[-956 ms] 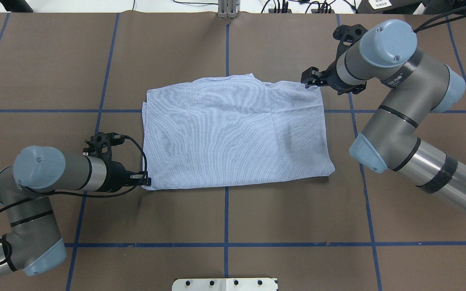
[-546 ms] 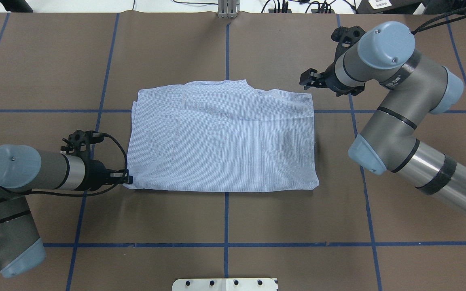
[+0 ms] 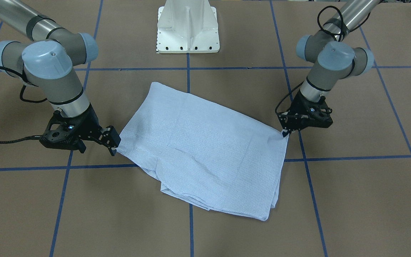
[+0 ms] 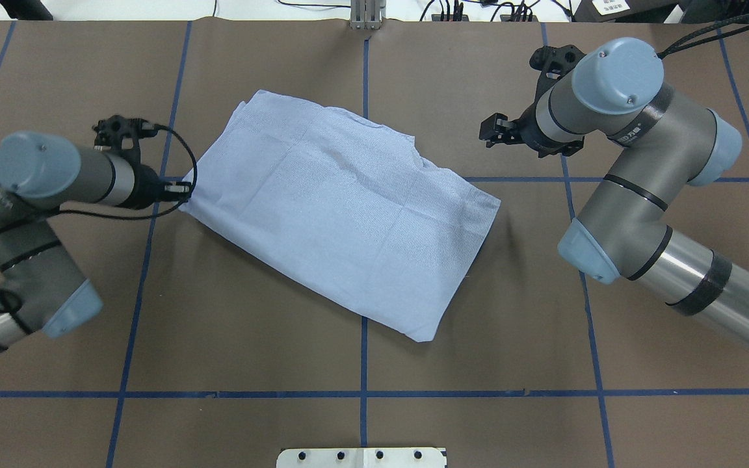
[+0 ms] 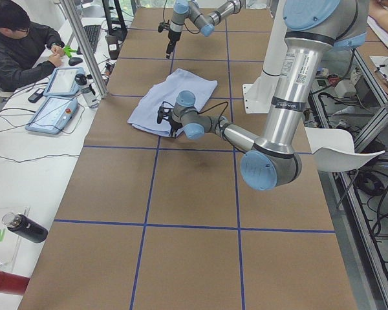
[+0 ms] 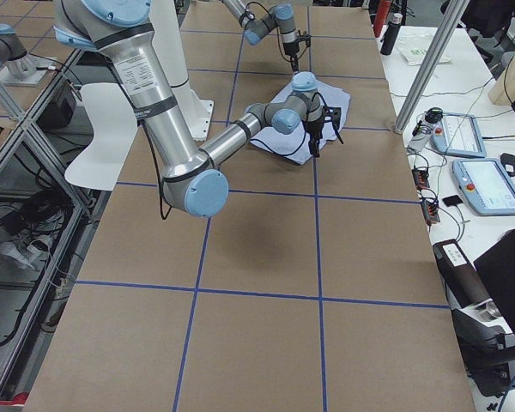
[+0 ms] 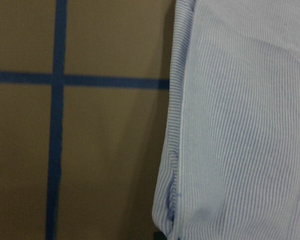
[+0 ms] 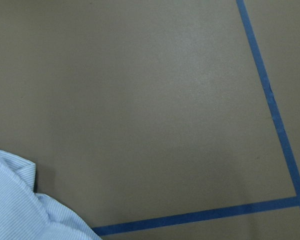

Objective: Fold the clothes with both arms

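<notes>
Pinching one corner of the shirt [image 4: 342, 208], my left gripper [image 4: 186, 190] is closed on the cloth, low over the table [image 4: 251, 338] on my left side. The shirt is folded into a rough rectangle and lies flat but slantwise on the brown surface. It runs from the held corner across the centre blue tape line [image 4: 363, 364] to a free corner nearer my base. My left wrist camera shows the striped edge of the cloth beside a crossing of tape lines.

My right gripper [image 4: 488, 133] has its jaws apart and holds nothing. It hangs above the table on my right, past the shirt's far edge, and in the overhead view it is apart from the cloth. My right wrist camera sees mostly bare table and tape, with an edge of the cloth [image 8: 12, 200] in its lower left corner.
</notes>
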Available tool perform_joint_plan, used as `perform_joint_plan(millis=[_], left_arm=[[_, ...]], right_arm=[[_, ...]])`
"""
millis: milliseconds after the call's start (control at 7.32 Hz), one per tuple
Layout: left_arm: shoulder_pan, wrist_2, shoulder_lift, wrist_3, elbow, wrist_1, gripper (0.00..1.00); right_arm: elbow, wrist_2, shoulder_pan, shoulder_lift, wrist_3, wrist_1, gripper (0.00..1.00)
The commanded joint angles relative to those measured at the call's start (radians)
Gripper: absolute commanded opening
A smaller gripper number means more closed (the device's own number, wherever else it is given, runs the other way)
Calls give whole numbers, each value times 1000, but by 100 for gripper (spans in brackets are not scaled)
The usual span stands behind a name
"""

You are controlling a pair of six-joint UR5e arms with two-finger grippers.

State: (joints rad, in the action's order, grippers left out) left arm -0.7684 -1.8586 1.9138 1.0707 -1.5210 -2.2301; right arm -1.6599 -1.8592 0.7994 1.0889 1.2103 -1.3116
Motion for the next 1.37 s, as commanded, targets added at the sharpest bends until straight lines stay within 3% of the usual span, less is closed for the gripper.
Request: perform_joint_plan(millis=[0, 273, 410, 546, 819, 956, 1229], left_arm=[[-113, 16, 268, -125, 343, 4, 0], [-144, 59, 468, -211, 586, 4, 0], [-173, 49, 479, -262, 593, 3, 0], [-196, -3, 463, -340, 552, -6, 99], [-227, -187, 305, -336, 304, 9, 100], [-229, -191, 233, -304, 198, 12, 100], [-201, -189, 185, -121, 92, 14, 100]], right_arm=[[-15, 0, -3, 0, 0, 0, 100], [-20, 0, -8, 0, 3, 0, 100], [-30, 0, -11, 2, 3, -2, 100], [-29, 0, -17, 2, 11, 0, 100], [-27, 23, -66, -17, 105, 0, 100], [-26, 43, -101, -23, 180, 0, 100], [-24, 63, -164, -30, 334, -2, 97]])
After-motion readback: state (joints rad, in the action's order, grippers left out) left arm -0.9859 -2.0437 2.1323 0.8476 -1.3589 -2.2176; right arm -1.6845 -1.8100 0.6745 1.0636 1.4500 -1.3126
